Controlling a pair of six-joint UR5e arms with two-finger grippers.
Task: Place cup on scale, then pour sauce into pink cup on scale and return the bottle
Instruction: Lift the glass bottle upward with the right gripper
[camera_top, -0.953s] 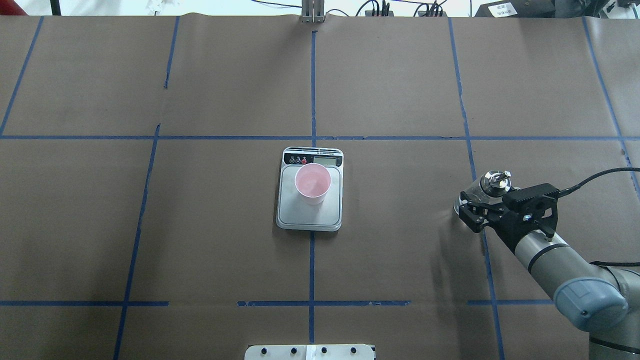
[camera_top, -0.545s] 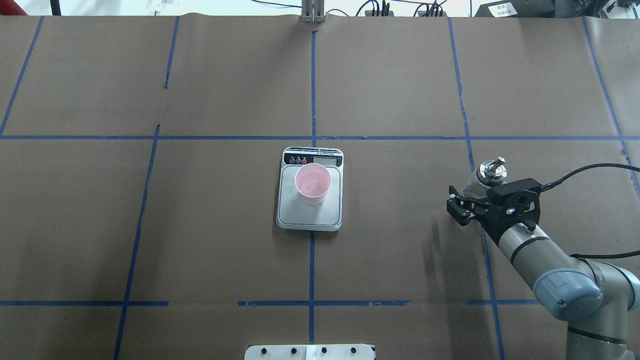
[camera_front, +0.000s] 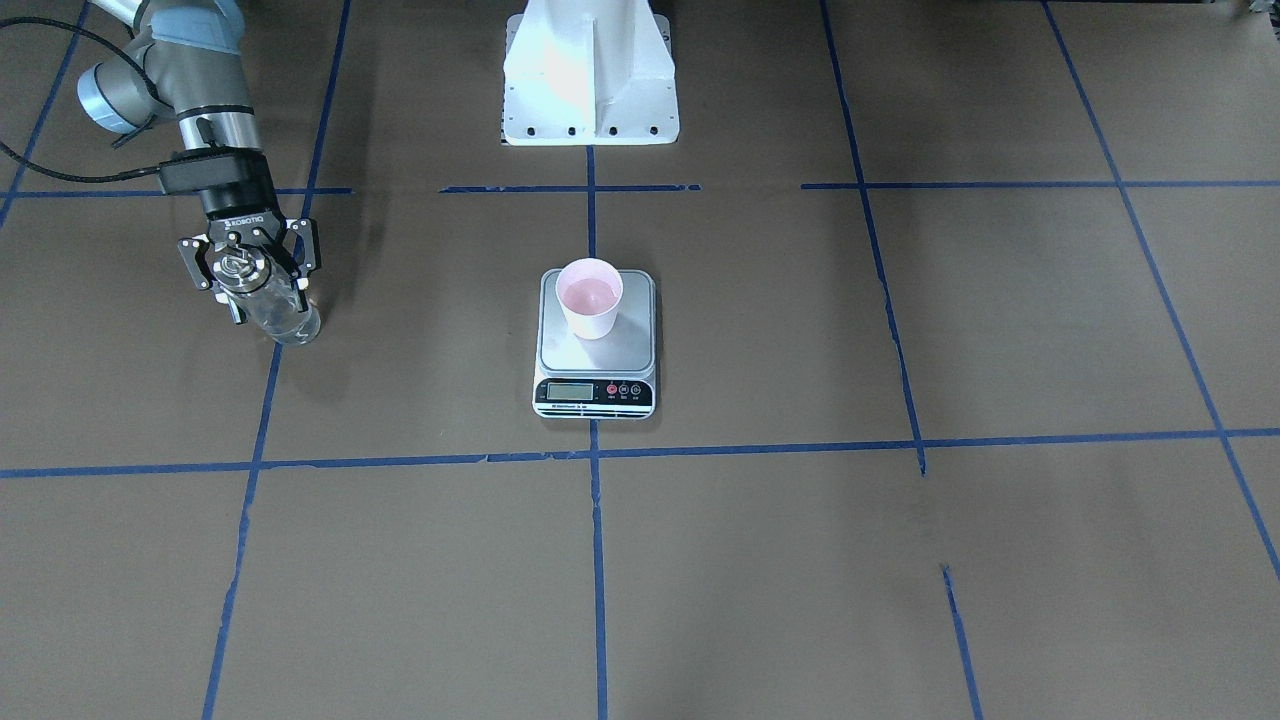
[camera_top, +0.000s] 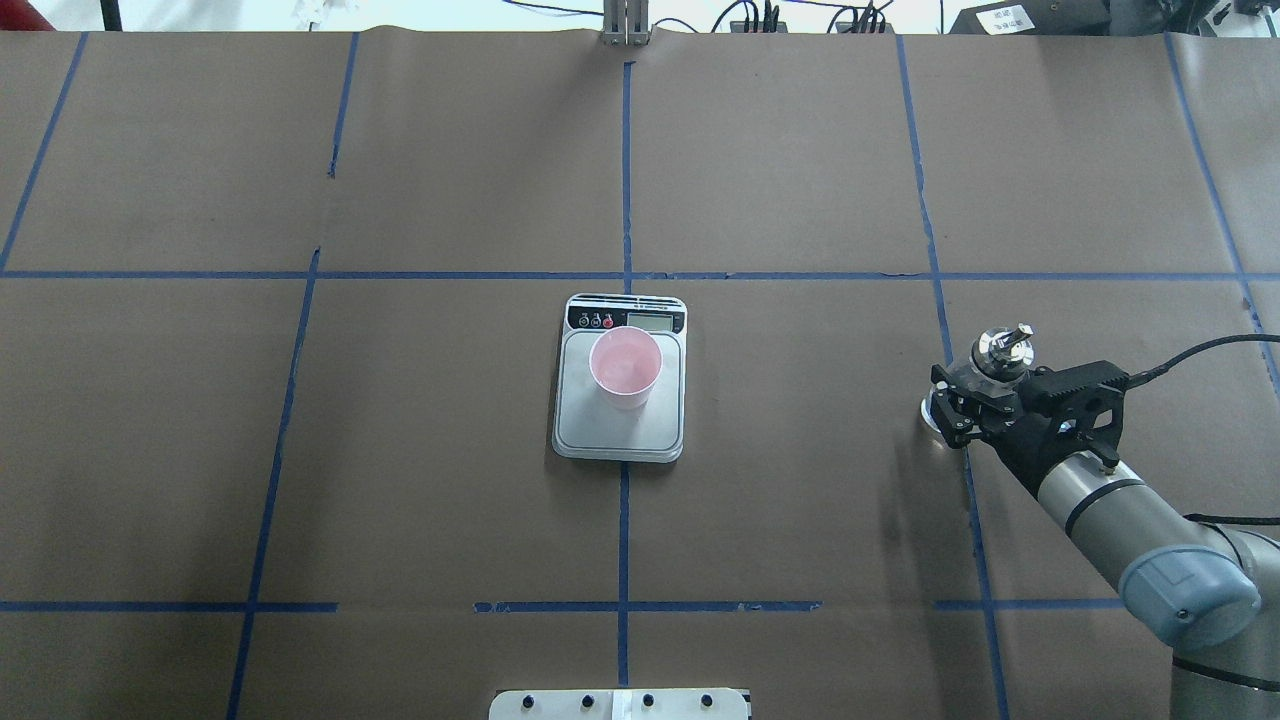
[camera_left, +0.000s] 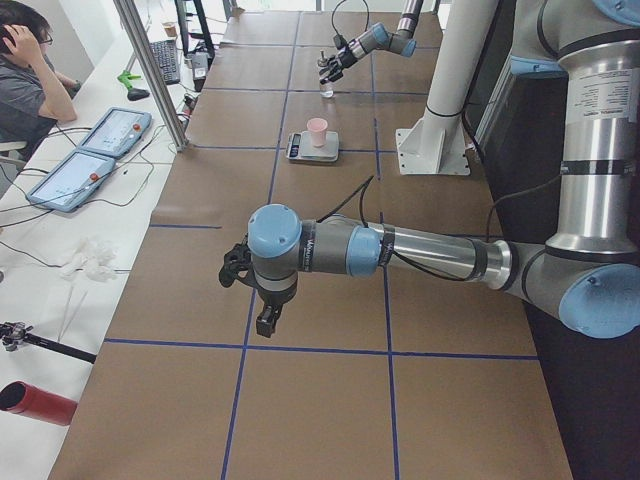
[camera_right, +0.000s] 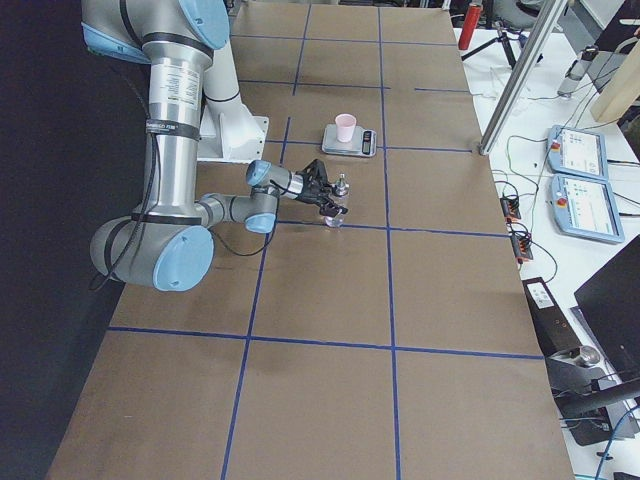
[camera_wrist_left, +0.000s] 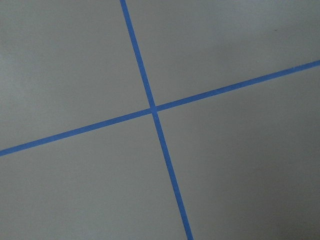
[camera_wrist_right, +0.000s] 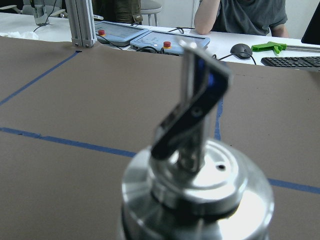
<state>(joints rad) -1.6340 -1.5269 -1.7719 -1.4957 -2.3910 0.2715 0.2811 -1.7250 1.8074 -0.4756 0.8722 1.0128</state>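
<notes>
While the right gripper (camera_top: 944, 405) reached in low from the table's right side, its two fingers were pressed against opposite sides of the glass bottle (camera_top: 1002, 349), below the shoulder. The bottle stood upright, and its silver cap (camera_wrist_right: 200, 192) and bent spout (camera_wrist_right: 192, 100) filled the right wrist view. The glass base sat down at the brown paper table cover (camera_top: 800, 190), just beside a blue tape line (camera_top: 975, 520); whether it rested on the paper or hung just clear of it could not be told.

Well apart from the bottle, near the middle of the table, the kitchen scale (camera_top: 620, 437) lay flat with its black display panel facing away from the robot. The pink cup (camera_top: 625, 368) stood upright on the silver platform, near its middle, with bare metal showing around it. Whether anything lay in the cup could not be made out.

The left gripper (camera_left: 266, 322) hung over bare paper at the table's left end, far from the scale, and its wrist camera showed only a crossing of tape lines (camera_wrist_left: 153, 109). Its fingers appeared in the side view alone, and they were wide apart.
</notes>
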